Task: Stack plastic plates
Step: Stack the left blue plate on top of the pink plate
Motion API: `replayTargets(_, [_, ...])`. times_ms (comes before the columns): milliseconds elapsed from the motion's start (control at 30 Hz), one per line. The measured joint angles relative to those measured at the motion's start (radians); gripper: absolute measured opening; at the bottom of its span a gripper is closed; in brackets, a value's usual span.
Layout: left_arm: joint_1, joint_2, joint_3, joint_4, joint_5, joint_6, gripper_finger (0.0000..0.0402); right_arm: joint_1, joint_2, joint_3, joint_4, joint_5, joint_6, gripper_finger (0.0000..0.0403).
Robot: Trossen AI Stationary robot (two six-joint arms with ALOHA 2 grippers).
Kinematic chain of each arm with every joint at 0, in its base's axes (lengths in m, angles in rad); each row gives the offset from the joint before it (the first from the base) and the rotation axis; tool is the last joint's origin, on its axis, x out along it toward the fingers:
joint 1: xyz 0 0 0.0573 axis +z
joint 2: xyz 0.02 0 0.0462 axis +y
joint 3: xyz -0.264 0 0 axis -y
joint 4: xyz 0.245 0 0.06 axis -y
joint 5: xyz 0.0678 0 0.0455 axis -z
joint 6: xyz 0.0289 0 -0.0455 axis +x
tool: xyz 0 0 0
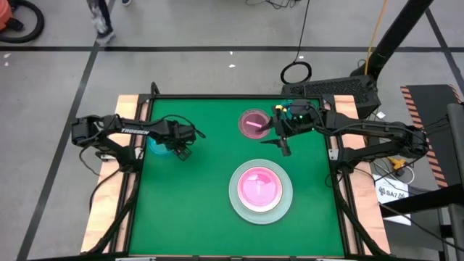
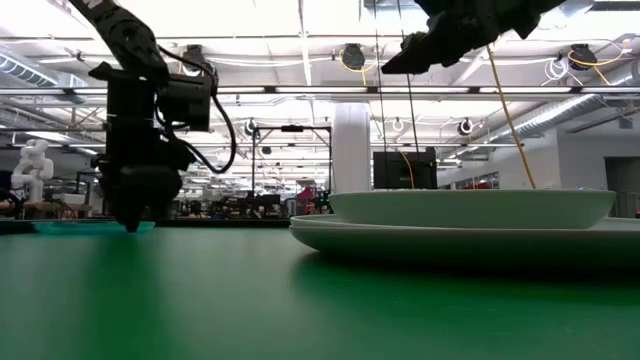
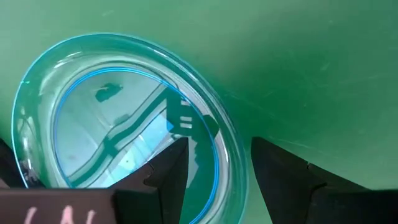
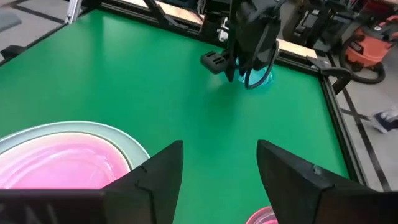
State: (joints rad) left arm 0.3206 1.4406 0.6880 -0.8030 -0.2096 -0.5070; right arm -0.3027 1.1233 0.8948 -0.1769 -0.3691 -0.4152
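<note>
Green tabletop (image 1: 196, 181) with pale wooden side edges. Grey floor (image 1: 217, 69) around it, crossed by dark tape lines. Low view: large hall beyond, white column (image 2: 351, 150) mid-scene, ceiling tube lights (image 2: 300, 20) lit. Yellow cable (image 2: 510, 120) hangs right. Orange-and-black vacuum (image 4: 367, 43) on floor.

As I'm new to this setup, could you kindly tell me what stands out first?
A stack of plates topped in bright pink sits near the front middle of the green table. The left gripper straddles a teal plate's rim at the left edge, while the right gripper hovers open beside a small pink plate.
</note>
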Motion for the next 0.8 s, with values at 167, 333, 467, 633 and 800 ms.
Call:
replayTargets(167, [0.000,0.000,0.000,0.013,0.000,0.000,0.0182,0.000,0.000,0.000,0.001,0.000,0.002,0.0196])
replayTargets(333, [0.000,-0.002,-0.025,0.070,0.000,0.001,0.0182,0.000,-0.001,0.000,0.000,0.000,0.002,0.0196])
replayTargets(467, [-0.004,-0.004,-0.043,0.073,-0.001,-0.017,0.0181,0.000,-0.001,0.000,0.001,0.000,0.006,0.0196])
replayTargets(633, [-0.025,-0.004,-0.045,0.089,-0.011,-0.020,0.0163,0.000,-0.001,0.000,0.001,0.000,0.007,0.0196])
replayTargets(800, [-0.031,-0.004,-0.045,0.097,-0.003,-0.026,0.0110,0.000,-0.001,0.000,0.001,0.000,0.010,0.0196])
